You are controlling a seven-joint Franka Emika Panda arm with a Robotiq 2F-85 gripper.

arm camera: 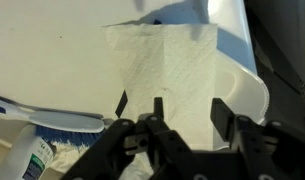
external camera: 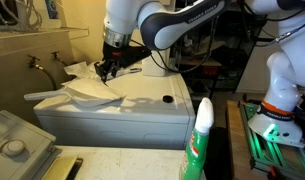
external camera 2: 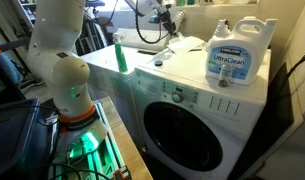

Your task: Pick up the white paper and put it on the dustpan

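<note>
The white paper (arm camera: 162, 60) is a flat textured sheet lying across the dustpan, straight below my gripper (arm camera: 189, 103). The gripper's two black fingers are spread apart with nothing between them, hovering just above the sheet. The dustpan (arm camera: 244, 95) is a pale curved scoop showing past the paper's right edge. In an exterior view the dustpan (external camera: 90, 94) lies on the machine top with its long handle pointing left, and the gripper (external camera: 109, 68) hangs over its scoop. The gripper (external camera 2: 170, 28) also shows far back in an exterior view.
All this lies on top of a white washing machine (external camera: 157, 105), its door (external camera 2: 187, 130) facing forward. A green spray bottle (external camera: 199, 140) stands at the near edge. A large detergent jug (external camera 2: 235, 55) stands on the top. A wall with a tap (external camera: 37, 62) is behind.
</note>
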